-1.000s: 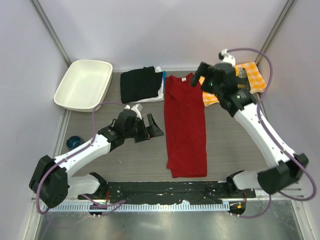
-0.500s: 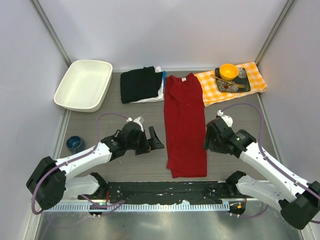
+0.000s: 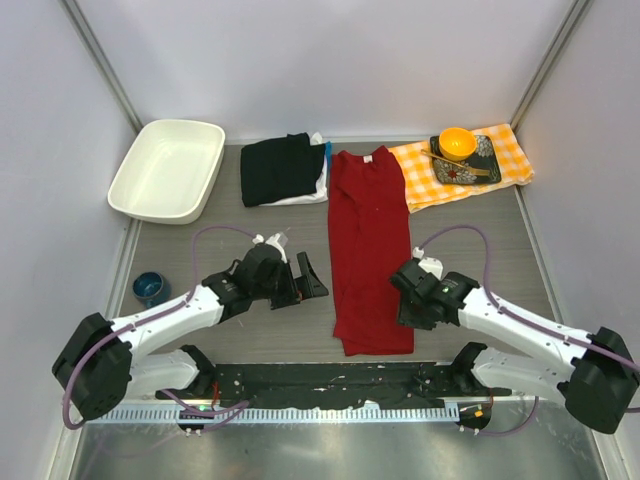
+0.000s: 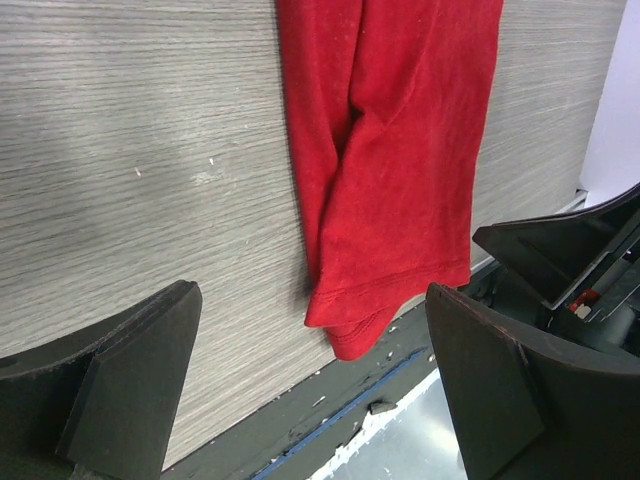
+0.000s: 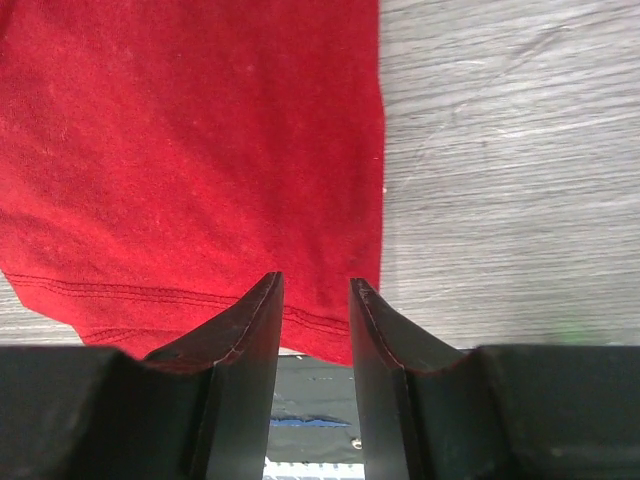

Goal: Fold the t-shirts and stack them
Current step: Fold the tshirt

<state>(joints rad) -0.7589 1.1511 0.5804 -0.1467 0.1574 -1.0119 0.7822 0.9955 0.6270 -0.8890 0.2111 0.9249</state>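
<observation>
Mid-worktop (image 3: 470, 240), lengthwise: red t-shirt (image 3: 370, 250), sides folded in to a narrow strip, no crosswise fold yet. Far edge, left of its collar: black t-shirt (image 3: 280, 168) on white t-shirt (image 3: 303, 198), folded & stacked. Right gripper (image 5: 315, 285) at near right hem corner, fingers close w/ narrow gap; pinch on cloth cannot be told. Left gripper (image 3: 310, 268) beside strip, fingers spread, empty. Left to do, prob.: crosswise folds, stacking.

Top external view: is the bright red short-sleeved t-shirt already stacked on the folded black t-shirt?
No: the bright red short-sleeved t-shirt lies stretched out on the grey wood-grain table beside the folded black t-shirt, not on it.
</observation>
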